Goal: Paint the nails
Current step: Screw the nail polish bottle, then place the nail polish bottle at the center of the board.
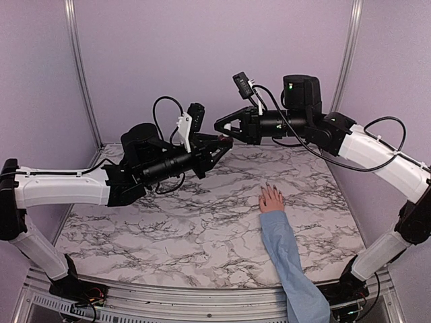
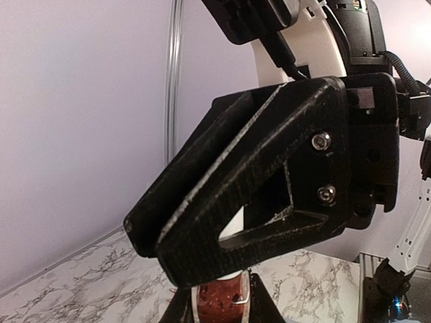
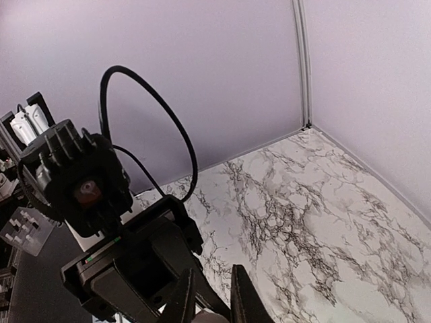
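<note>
right now, both robot arms reach toward the middle, up in the air over the back part of the marble table (image 1: 168,229). the left gripper (image 1: 227,142) and the right gripper (image 1: 217,126) come tip to tip there, the right one a little higher than the left one. they look like they touch or almost touch, but i cannot tell which.

the left claw is squeezed tight on a small red-brown thing (image 2: 217,301). you can see it between the claw's own fingers at the bottom of the left wrist view. it is too close and too cut off to say just what it is. right above it the big black fingers of the right claw fill that view.

the right claw is pulled together too. in the right wrist view its two fingers (image 3: 241,299) stand a little apart, with something whitish showing between them at the bottom. i cannot tell what it is.

the nails (image 1: 267,186) are down on the table, to the right of the middle. they are tiny and dark, at the ends of the fingers of a small pink hand (image 1: 271,200). the hand lies flat, fingers pointing to the back wall. a light-blue sleeve (image 1: 291,262) runs from it to the near edge. both claws are up high and well apart from the nails.
</note>
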`<state>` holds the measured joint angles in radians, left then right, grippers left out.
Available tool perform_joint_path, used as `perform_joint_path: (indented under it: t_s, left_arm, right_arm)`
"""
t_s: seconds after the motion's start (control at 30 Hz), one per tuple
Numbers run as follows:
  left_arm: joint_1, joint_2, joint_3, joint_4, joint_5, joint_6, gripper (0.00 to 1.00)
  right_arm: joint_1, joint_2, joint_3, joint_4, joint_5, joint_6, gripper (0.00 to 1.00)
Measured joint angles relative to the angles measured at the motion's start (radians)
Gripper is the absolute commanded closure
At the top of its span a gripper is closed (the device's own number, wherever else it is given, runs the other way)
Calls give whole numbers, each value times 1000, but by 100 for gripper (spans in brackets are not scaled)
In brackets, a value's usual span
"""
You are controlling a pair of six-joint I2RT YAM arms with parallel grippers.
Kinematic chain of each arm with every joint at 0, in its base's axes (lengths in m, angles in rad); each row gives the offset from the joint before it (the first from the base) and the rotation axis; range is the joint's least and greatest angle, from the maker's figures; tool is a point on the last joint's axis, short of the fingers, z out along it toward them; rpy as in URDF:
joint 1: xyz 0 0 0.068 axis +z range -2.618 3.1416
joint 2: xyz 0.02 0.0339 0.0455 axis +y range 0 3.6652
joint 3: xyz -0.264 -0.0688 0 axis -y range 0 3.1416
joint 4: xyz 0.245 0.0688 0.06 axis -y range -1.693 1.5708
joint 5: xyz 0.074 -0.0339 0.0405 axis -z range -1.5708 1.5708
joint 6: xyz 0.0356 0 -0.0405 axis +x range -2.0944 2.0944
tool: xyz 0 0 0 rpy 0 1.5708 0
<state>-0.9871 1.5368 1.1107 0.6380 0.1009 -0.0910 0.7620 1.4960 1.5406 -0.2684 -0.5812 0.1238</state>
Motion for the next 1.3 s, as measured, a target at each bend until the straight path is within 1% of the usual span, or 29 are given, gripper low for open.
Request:
perform_joint_path:
  t_s: [0.2,0.33,0.47,0.5,0.6,0.67,0.73,1.03,1.1,1.23,1.3]
  left_arm:
    - [-49,10,28,-39,-195,97,100]
    - [-68,23,41,-45,-279,148,100]
    - [-65,22,40,-52,-272,163,100]
    - [-59,20,37,-52,-253,159,100]
    - [-37,5,15,-52,-185,151,100]
    - [-22,-5,1,-52,-134,144,100]
    - [-7,-9,-5,-52,-81,135,100]
    - [6,-13,-10,-52,61,108,100]
    - [6,-14,-10,-52,76,98,100]
    - [8,-14,-10,-52,90,83,100]
    - [8,-14,-10,-52,95,77,100]
  right_arm:
    - [18,0,0,11,98,25,100]
    - [24,0,0,11,150,40,100]
    - [23,0,0,2,160,41,81]
    - [18,0,0,0,154,42,74]
    - [6,-2,-2,-4,120,61,59]
    - [-6,-6,-4,-5,96,66,53]
    - [-16,-13,-5,-13,71,67,50]
    - [-29,-26,5,-99,-17,27,48]
    - [-30,-26,7,-116,-27,17,53]
    - [-31,-26,14,-153,-36,-3,59]
    - [-31,-26,15,-162,-37,-10,64]
